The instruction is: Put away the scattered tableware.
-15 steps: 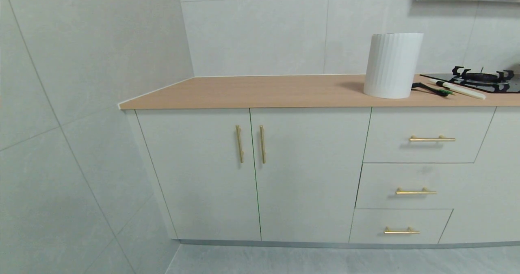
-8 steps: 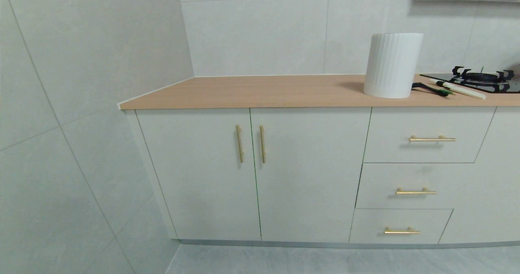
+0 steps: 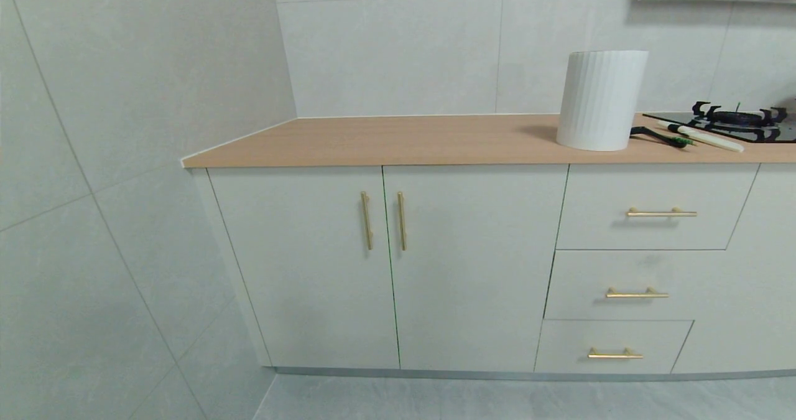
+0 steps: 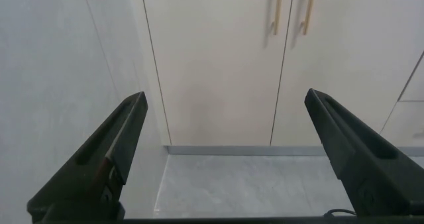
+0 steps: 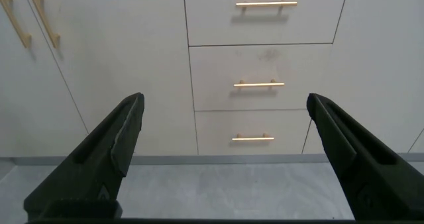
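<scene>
A tall white ribbed holder [image 3: 601, 99] stands on the wooden countertop [image 3: 398, 140]. Just right of it lie a black-and-green handled utensil [image 3: 660, 136] and a long white utensil [image 3: 703, 137], partly on the edge of the hob. My left gripper [image 4: 225, 105] is open and held low in front of the cabinet doors, with nothing between its fingers [image 4: 109, 161]. My right gripper [image 5: 225, 105] is open too, facing the drawers, also holding nothing.
A black gas hob [image 3: 740, 123] sits at the counter's far right. Below are two cabinet doors with gold handles [image 3: 384, 220] and three drawers [image 3: 659, 211]. A tiled wall [image 3: 124, 158] closes the left side. Grey floor [image 4: 252, 184] lies below.
</scene>
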{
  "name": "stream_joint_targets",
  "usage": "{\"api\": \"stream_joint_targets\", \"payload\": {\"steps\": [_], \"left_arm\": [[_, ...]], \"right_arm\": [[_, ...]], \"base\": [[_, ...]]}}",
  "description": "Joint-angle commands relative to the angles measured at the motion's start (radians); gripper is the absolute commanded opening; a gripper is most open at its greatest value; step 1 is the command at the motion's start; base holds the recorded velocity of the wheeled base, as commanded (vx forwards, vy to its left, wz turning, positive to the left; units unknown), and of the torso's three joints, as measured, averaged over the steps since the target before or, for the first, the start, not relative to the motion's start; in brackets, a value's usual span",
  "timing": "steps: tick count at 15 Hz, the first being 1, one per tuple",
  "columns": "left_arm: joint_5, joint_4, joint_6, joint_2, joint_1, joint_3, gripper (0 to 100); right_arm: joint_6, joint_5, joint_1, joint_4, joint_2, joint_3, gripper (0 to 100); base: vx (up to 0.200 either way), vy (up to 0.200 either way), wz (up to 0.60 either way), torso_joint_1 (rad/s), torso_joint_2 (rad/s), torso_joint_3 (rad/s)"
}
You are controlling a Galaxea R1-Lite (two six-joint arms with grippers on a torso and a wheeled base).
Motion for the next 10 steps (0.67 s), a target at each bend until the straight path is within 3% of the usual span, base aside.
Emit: {"api": "stream_joint_targets", "payload": {"steps": [1,7,10], "left_arm": [[-0.001,0.002,0.0,0.0,0.0,0.0,100],[-0.001,0.0,-0.002,0.0,0.0,0.0,100],[-0.001,0.002,0.0,0.0,0.001,0.0,100]], "right_arm": [[0.0,0.001,0.0,0.001,0.002,0.0,100],[0.0,0.001,0.0,0.001,0.002,0.0,100],[0.002,0.001,0.0,0.001,0.002,0.0,100]], "base": [[0.0,0.0,0.0,0.0,0.0,0.0],[0.0,0.0,0.0,0.0,0.0,0.0],[0.0,-0.2,0.0,0.006,0.0,-0.004]]}}
